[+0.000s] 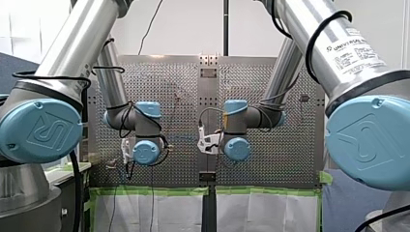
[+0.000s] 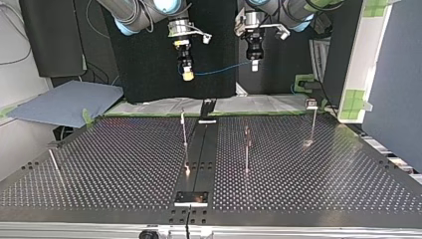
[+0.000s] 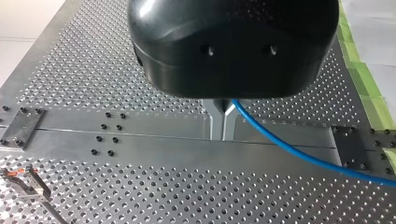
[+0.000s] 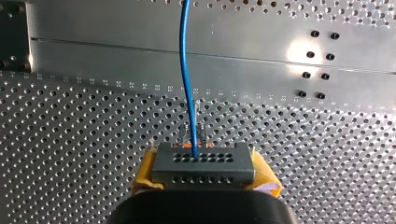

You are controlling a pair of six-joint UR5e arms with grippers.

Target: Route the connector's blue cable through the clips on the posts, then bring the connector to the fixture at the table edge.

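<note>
The dark grey connector [image 4: 203, 169] sits between the yellow pads [image 4: 145, 173] of my right gripper [image 4: 203, 161], which is shut on it. Its blue cable [image 4: 185, 70] runs straight out ahead over the table. My left gripper [image 3: 223, 125] has its metal fingers shut on the blue cable [image 3: 299, 151], which trails off to one side. In the top view my right gripper [image 2: 187, 73] and my left gripper [image 2: 255, 63] both hang high above the table's far edge. The cable [image 2: 219, 71] spans the gap between them.
Thin posts with clips stand on the perforated table: one [image 2: 184, 130] left of the centre rail, one [image 2: 247, 148] right of it, one [image 2: 313, 123] at the far right. A bare rod [image 2: 54, 167] leans at the left. A small fixture plate [image 2: 191, 198] sits at the near edge.
</note>
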